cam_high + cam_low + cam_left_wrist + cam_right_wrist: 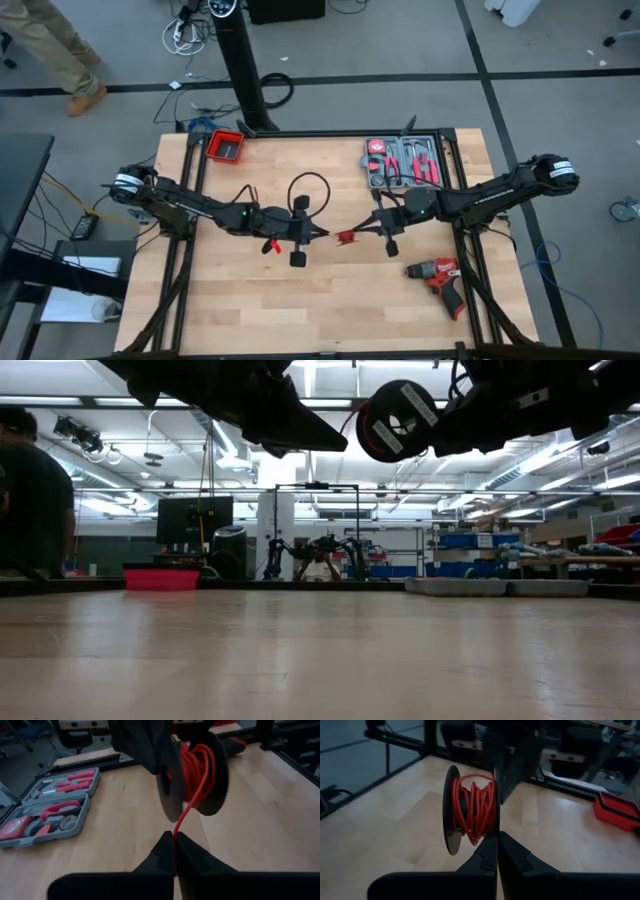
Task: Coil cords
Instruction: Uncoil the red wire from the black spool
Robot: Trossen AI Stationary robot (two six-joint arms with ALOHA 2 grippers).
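Thin red wire point(192, 795) is wound on a black plastic spool point(470, 810), held above mid-tabletop point(330, 300). Left gripper point(175, 851) has its jaws clamped on the limp, light strand; right gripper point(497, 851), jaws together, seems to pinch the spool rim.

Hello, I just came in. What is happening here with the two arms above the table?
Both arms meet above the middle of the wooden table, handling a black spool wound with thin red wire. The right gripper is shut on the spool's rim, holding it up in the air. The left gripper is shut on the wire strand hanging from the spool. A drill, a tool case and a red bin lie untouched on the table.
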